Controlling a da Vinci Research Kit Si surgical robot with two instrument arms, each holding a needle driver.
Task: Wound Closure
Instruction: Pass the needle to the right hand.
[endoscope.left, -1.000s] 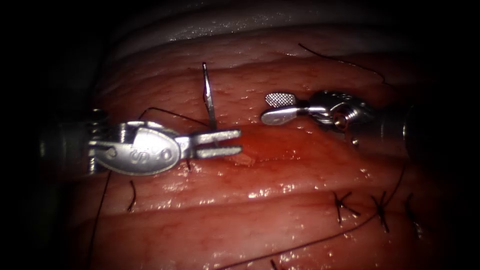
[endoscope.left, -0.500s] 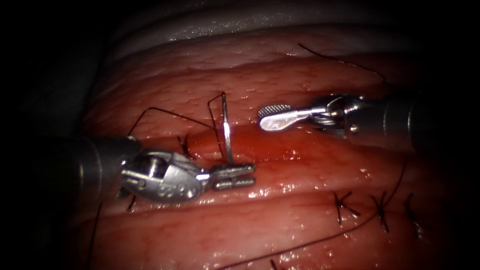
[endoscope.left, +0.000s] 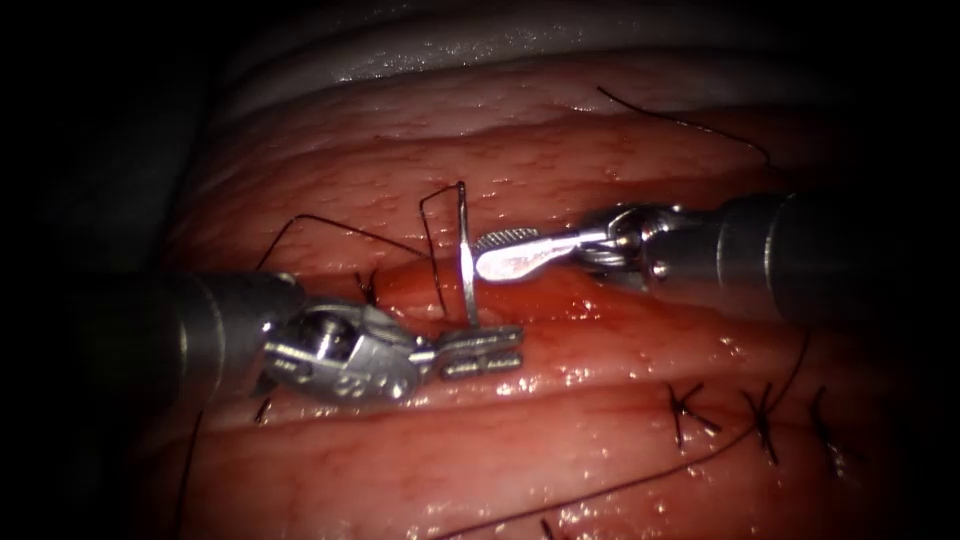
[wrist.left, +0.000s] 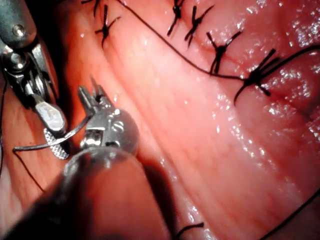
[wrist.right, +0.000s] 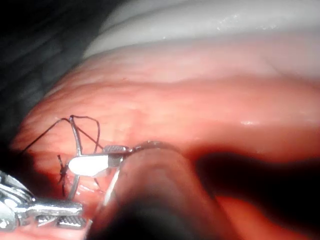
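Note:
My left tool (endoscope.left: 485, 352) lies at the cut's (endoscope.left: 585, 300) left end, jaws shut on the lower end of the curved needle (endoscope.left: 464, 250). The needle stands upright above the tissue (endoscope.left: 560, 450), free of it. Dark thread (endoscope.left: 430, 250) leaves its upper end, loops left and drops to the tissue. My right tool (endoscope.left: 495, 250) comes in from the right with its jaws open at the needle's middle. In the left wrist view the needle (wrist.left: 75, 131) passes between the right tool's (wrist.left: 55, 132) open jaws, beside my left tool (wrist.left: 92, 92). The right wrist view shows the right tool (wrist.right: 95, 157) against the needle (wrist.right: 76, 137).
Several tied stitches (endoscope.left: 765, 420) with cut ends close the cut on the right, and one stitch (endoscope.left: 368, 290) sits by the left tool. A long strand of thread (endoscope.left: 620, 485) trails over the near tissue. Red fluid (endoscope.left: 540, 290) pools in the cut.
The left tool has carried the needle down and to the right, over the cut. The right tool has moved left, its open jaws reaching the needle's middle.

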